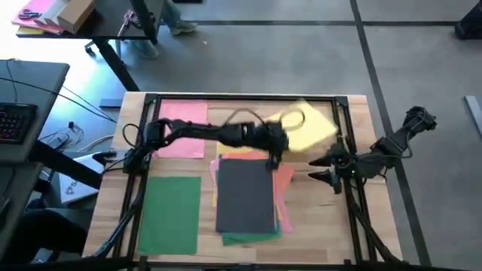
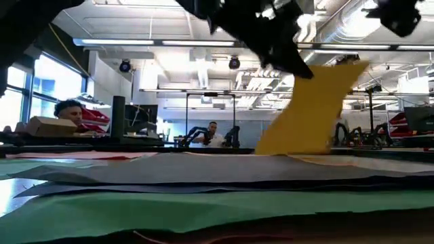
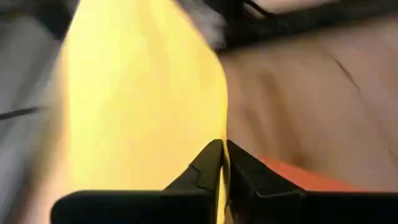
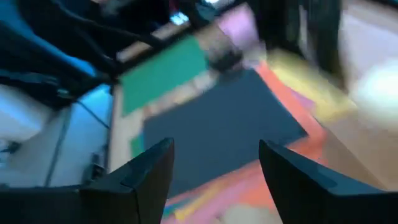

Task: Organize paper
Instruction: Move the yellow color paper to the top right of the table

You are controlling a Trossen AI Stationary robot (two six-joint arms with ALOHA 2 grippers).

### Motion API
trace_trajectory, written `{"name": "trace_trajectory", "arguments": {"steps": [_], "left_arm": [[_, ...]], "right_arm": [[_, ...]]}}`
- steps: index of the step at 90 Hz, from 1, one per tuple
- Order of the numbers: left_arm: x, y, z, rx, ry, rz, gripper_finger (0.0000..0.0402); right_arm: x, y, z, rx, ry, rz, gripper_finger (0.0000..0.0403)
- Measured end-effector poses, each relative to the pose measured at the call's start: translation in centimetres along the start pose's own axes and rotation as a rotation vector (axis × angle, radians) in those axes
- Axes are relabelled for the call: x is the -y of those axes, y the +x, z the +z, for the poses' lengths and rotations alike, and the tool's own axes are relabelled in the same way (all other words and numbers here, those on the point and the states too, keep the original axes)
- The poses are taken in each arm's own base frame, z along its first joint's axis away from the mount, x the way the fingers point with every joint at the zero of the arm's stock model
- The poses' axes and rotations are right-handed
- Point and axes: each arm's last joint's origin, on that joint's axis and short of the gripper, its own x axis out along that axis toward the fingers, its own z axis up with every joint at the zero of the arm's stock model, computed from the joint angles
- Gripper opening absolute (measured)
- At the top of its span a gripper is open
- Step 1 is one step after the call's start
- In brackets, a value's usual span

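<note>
Over the table's far right we hold a thin yellow paper sheet [image 1: 307, 129] lifted and clamped in our left gripper [image 3: 222, 163], right gripper [image 4: 214, 163] wide and idle, with the dark grey-topped stack [image 1: 245, 197] mid-table gathered, green sheet [image 1: 170, 212] and pink sheet [image 1: 183, 128] seemingly left.

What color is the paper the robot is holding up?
Yellow. The left gripper pinches the paper; the left wrist view shows it best.

Left gripper [image 3: 222, 163] pinched on the edge of a yellow sheet [image 3: 137, 99], orange sheet [image 3: 298, 177] just beside, wooden table [image 3: 311, 106] beyond
</note>
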Motion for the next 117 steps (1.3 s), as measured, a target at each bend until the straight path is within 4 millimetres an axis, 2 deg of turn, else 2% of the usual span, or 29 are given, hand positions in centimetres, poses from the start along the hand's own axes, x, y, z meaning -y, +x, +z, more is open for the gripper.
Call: {"name": "trace_trajectory", "arguments": {"steps": [8, 21, 33, 41, 47, 65, 77, 93, 104, 110, 117], "left_arm": [[2.0, 2.4, -1.3, 0.007, 0.053, -0.011, 0.0000], [3.9, 5.9, -3.0, 0.069, 0.158, 0.030, 0.0000], [5.3, 7.2, -3.3, 0.136, 0.291, 0.042, 0.0000], [5.8, 7.2, -3.4, 0.135, 0.315, -0.015, 0.0000], [5.9, 7.2, -3.7, 0.108, 0.270, -0.045, 0.0000], [4.8, 7.3, -4.2, 0.084, 0.172, -0.038, 0.0010], [4.3, 7.3, -4.4, 0.081, 0.141, -0.046, 0.0044], [4.2, 7.0, -4.7, 0.019, 0.074, -0.045, 0.0110], [4.9, 4.7, -3.8, -0.061, 0.037, -0.238, 0.0141], [6.2, 3.2, -3.2, -0.113, 0.036, -0.355, 0.0150], [7.9, 1.9, -2.8, -0.185, 0.049, -0.414, 0.0155]], "right_arm": [[0.3, 0.1, 0.0, 0.022, -0.027, -0.057, 0.0222], [2.1, 0.8, -0.8, -0.007, 0.038, -0.280, 0.0222], [3.8, 1.2, -1.8, -0.098, 0.149, -0.469, 0.0222], [4.6, 1.4, -2.3, -0.168, 0.197, -0.570, 0.0222], [4.9, 1.8, -2.5, -0.200, 0.214, -0.624, 0.0222], [5.3, 3.6, -2.7, -0.281, 0.225, -0.711, 0.0222], [5.6, 4.9, -3.1, -0.351, 0.238, -0.772, 0.0222], [6.6, 7.0, -3.6, -0.441, 0.262, -0.888, 0.0222], [7.5, 8.6, -4.2, -0.545, 0.240, -0.959, 0.0222], [8.0, 9.6, -4.6, -0.606, 0.227, -0.988, 0.0222], [8.7, 10.9, -5.0, -0.648, 0.221, -0.999, 0.0222]]}}
